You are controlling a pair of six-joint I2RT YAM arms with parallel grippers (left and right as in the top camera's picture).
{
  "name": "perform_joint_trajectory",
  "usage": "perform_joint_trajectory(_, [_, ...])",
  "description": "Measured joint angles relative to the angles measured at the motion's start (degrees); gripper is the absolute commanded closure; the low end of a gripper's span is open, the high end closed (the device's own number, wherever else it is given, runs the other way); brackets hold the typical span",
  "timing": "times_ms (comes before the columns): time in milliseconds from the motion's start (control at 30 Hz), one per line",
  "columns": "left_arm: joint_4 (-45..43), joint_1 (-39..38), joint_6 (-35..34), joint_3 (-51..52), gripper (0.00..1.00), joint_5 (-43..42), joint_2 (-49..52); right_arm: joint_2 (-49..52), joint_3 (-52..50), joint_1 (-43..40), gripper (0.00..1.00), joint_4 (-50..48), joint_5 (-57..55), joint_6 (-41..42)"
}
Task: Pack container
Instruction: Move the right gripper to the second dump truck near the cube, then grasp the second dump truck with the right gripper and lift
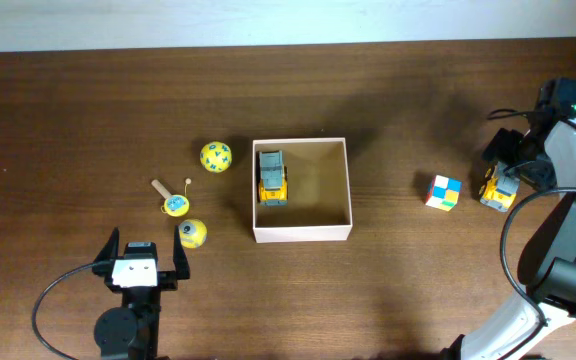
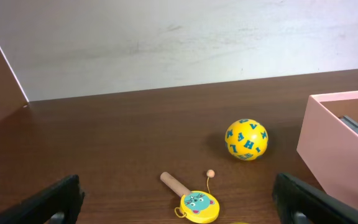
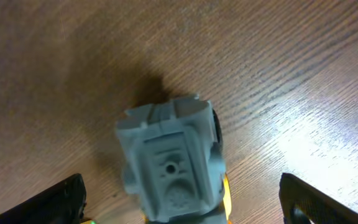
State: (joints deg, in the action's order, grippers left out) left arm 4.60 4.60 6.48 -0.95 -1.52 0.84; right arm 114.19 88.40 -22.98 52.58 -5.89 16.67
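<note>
While the left gripper [image 1: 146, 250] sits wide open with nothing in it, rattle [image 1: 173, 203] and ball [image 1: 215, 156] out ahead of its jaws, the container [image 1: 302, 233] is well off to their right, one toy truck [image 1: 272, 176] inside. Right gripper [image 1: 513, 165] is spread wide too, empty, second truck [image 3: 169, 165] lined up between its jaws. Looks like pickup time: drop, squeeze, lift.

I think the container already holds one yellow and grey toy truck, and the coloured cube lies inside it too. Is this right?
Not quite. The container holds only the toy truck. The coloured cube lies outside it, on the table to the right of the container. The overhead view shows this.
</note>
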Motion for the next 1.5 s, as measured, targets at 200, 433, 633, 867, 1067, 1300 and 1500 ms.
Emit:
perform_joint_trajectory(200, [-0.02, 0.00, 0.02, 0.00, 0.01, -0.02, 0.00, 0.22, -4.72, -0.28, 0.07, -3.43, 0.90, 0.02])
perform_joint_trajectory(433, [-0.02, 0.00, 0.00, 0.00, 0.01, -0.02, 0.00, 0.44, -6.56, -0.28, 0.24, -5.35, 1.99, 0.02])
perform_joint_trajectory(633, [-0.02, 0.00, 0.00, 0.00, 0.01, -0.02, 0.00, 0.44, -6.56, -0.28, 0.26, -6.47, 2.36, -0.13])
perform_joint_trajectory(867, [0.00, 0.00, 0.00, 0.00, 0.01, 0.00, 0.00, 0.44, -6.56, -0.28, 0.36, -7.91, 2.36, -0.20])
perform_joint_trajectory(1067, [-0.02, 0.00, 0.00, 0.00, 0.01, 0.00, 0.00, 0.44, -6.56, -0.28, 0.48, -7.89, 2.43, -0.46])
perform_joint_trajectory(1300, [-0.02, 0.00, 0.00, 0.00, 0.01, -0.02, 0.00, 0.44, -6.56, -0.28, 0.50, -7.74, 2.80, -0.42])
perform_joint_trajectory(1500, [-0.02, 0.00, 0.00, 0.00, 0.01, 0.00, 0.00, 0.44, -5.99, -0.28, 0.55, -5.20, 4.02, -0.44])
